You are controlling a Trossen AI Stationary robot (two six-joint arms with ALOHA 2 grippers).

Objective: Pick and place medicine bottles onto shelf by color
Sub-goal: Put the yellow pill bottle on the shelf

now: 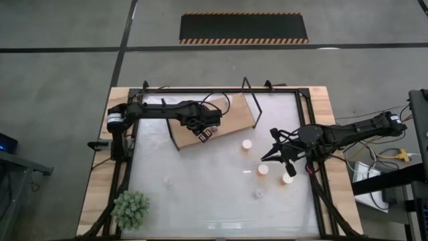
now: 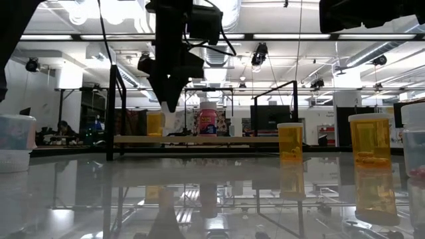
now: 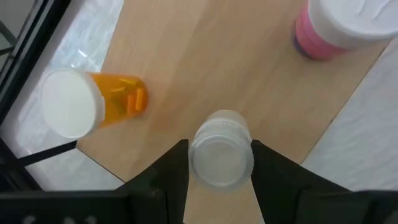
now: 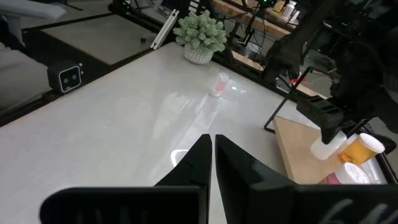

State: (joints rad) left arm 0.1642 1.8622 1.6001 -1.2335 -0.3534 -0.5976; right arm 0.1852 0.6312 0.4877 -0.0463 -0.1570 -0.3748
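The shelf is a light wooden board with black wire end frames at the table's far side. On it stand an orange bottle and a pink-bodied bottle, both white-capped. My left gripper hangs over the board's near edge, shut on a clear bottle. Loose orange bottles and a clear one stand on the tabletop. My right gripper is shut and touches nothing, hovering near these bottles. My left gripper pinches the clear bottle at its capped top between the two fingers, coming from above and pointing down. The bottle is upright below the fingers over the board. Whether its base rests on the board I cannot tell.
A small potted plant sits at the near left corner. Another clear bottle stands toward the table's left side. Black frame rails run along the table's sides. Bare tabletop lies between the shelf and the plant.
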